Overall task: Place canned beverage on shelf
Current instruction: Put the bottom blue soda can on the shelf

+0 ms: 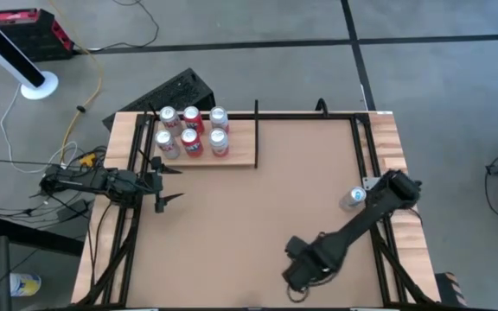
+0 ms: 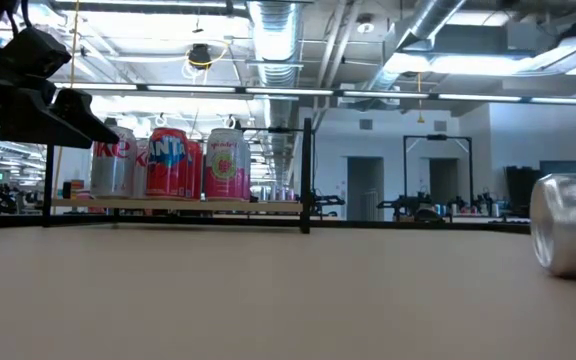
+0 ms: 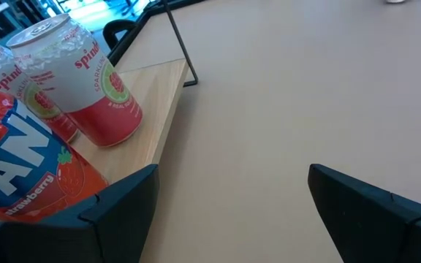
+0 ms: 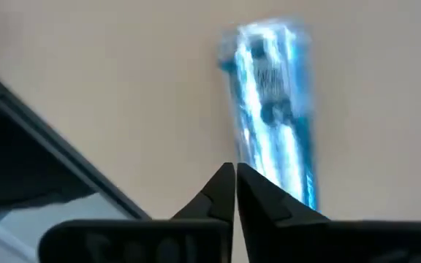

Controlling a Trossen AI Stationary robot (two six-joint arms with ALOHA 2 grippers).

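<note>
Left gripper [image 1: 164, 183] hangs at 9 o'clock on the counter [image 1: 266, 216], fingers spread wide, empty, just beside the shelf [image 1: 240, 147]. The shelf sits at 11 o'clock, carrying six upright cans [image 1: 192, 131].

The blue can [image 1: 354, 199] is at 3 o'clock near the counter's right edge, apparently lying on its side in the low view.

Right gripper [image 4: 235, 191] is some way from that can, fingers pinched nearly together, gripping nothing.

Step in hand, as judged: pick up the blue can. Spread the fingers first, straddle the can's body across its width, close squarely so it cannot roll, then lift.
</note>
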